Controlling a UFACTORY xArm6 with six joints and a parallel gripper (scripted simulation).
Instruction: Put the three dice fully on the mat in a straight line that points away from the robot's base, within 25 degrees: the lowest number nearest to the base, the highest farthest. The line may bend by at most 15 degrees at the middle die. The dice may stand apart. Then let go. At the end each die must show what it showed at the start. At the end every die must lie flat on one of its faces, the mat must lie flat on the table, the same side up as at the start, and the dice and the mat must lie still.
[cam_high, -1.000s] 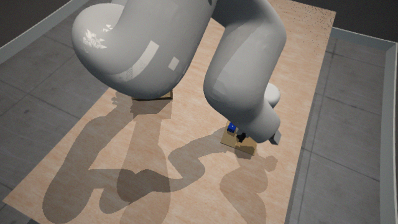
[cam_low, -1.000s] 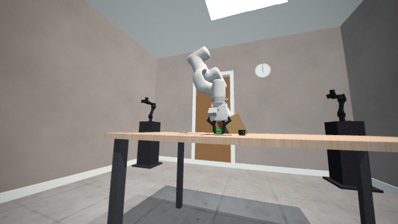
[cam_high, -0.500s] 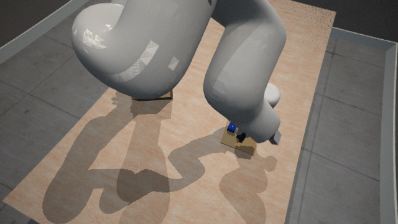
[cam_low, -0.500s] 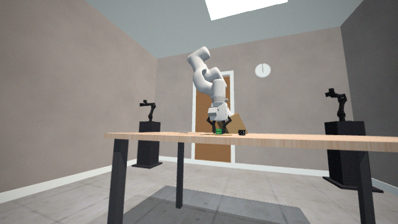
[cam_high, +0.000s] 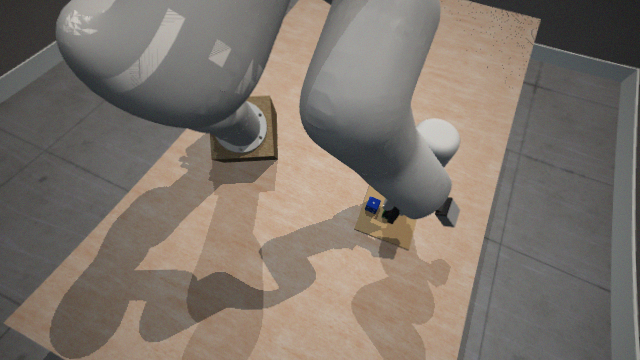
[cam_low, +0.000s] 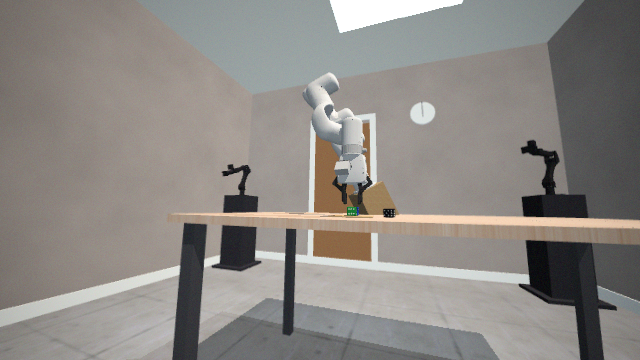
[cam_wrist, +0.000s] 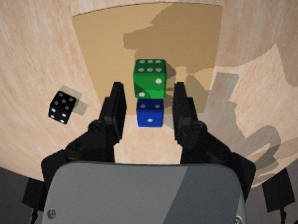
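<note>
In the wrist view a green die (cam_wrist: 149, 78) and a blue die (cam_wrist: 149, 112) stand close together in a row on the tan mat (cam_wrist: 147, 36). A black die (cam_wrist: 63, 107) lies on the bare table just left of the mat's edge. My gripper (cam_wrist: 149, 94) is open, and its fingers hover above the green and blue dice without touching them. The side view shows the gripper (cam_low: 351, 192) raised over the green die (cam_low: 352, 211), with the black die (cam_low: 389, 212) off to the right. In the top view the blue die (cam_high: 372, 204) shows on the mat (cam_high: 385, 227); the arm hides the green die.
The robot's base stands on a wooden block (cam_high: 245, 130) on the table. The mat lies near the table's right edge (cam_high: 492, 220). Two black pedestals with small robot arms on them stand on the floor beside the table.
</note>
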